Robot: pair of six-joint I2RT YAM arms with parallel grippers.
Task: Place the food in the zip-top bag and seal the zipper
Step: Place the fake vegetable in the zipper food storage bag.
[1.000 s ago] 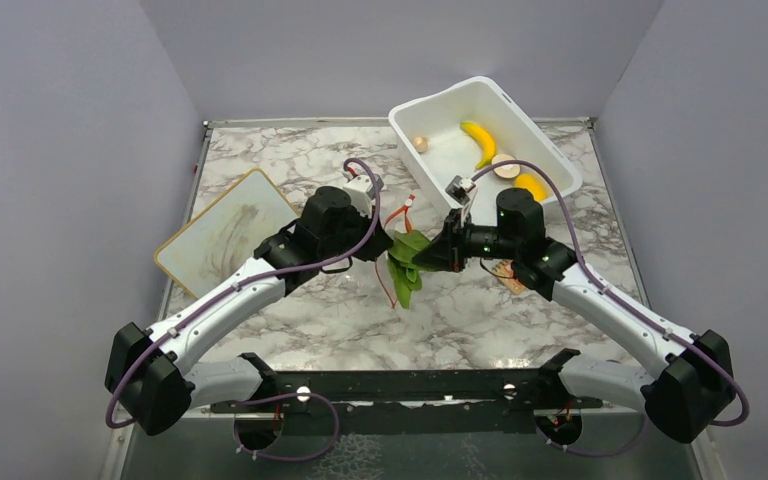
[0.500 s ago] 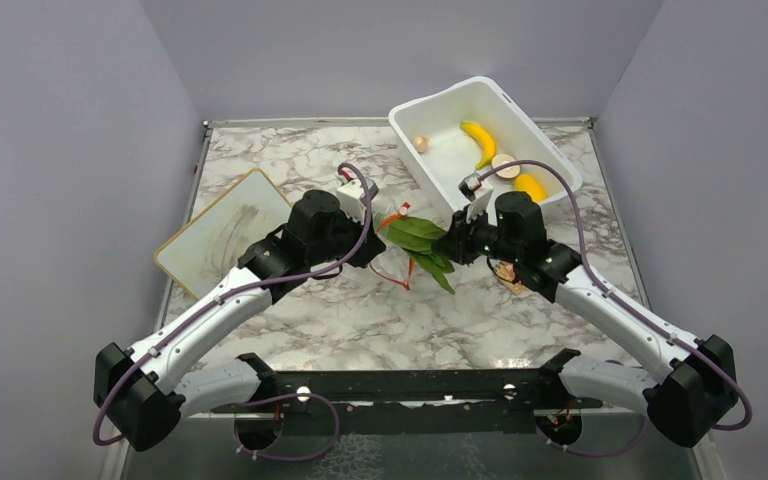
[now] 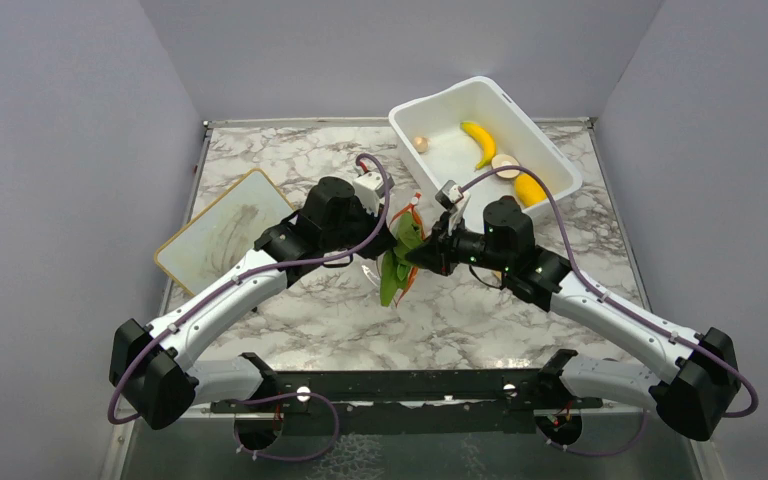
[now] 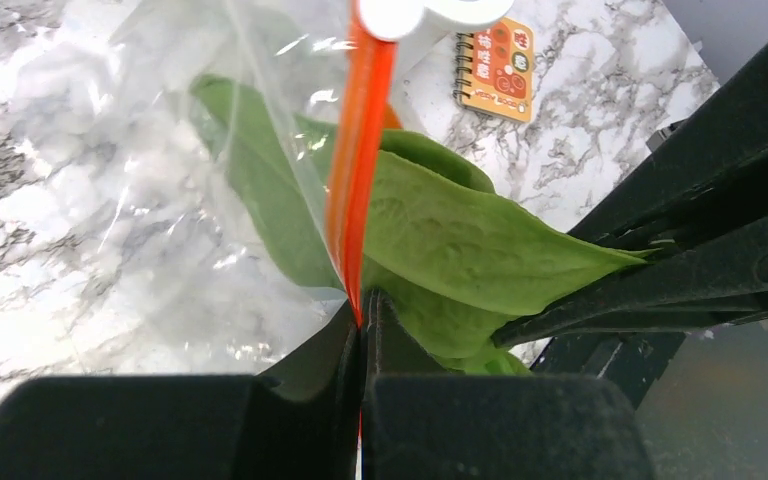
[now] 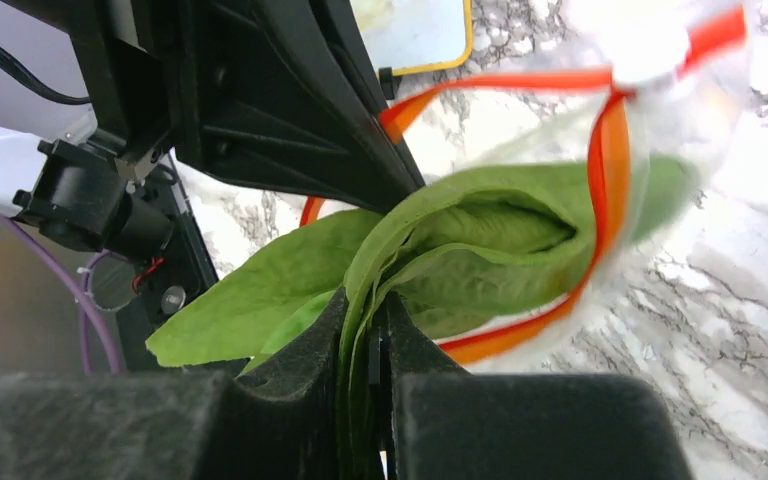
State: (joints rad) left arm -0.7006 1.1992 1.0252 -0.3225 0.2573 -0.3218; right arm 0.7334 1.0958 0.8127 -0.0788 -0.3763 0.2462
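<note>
1. A board (image 3: 222, 232) lies askew near the left edge of the bench (image 3: 290, 160).
2. The left tool (image 4: 363, 318) is fully closed, its jaws pinching the zipper (image 4: 360, 150) of the bag (image 4: 160, 150). In the left wrist view the strip runs straight away from the fingers.
3. The bag sits at mid-bench between the two tools. Its mouth is spread into a loop that faces the right tool.
4. The leaf (image 5: 460, 250) has its long axis running from the right tool through that loop. Its far end is inside the clear plastic. A loose blade outside points toward the near edge in the top view.
5. The right tool (image 5: 365, 320) is almost closed, clamped on the leaf's near end.
6. A notebook (image 4: 497, 68) lies flat on the bench beyond the bag.
7. The tub (image 3: 435, 93), far right, holds the banana (image 3: 478, 140), the fruit (image 3: 530, 187) and two round pieces (image 3: 420, 144). The banana's long axis runs roughly far to near.
</note>
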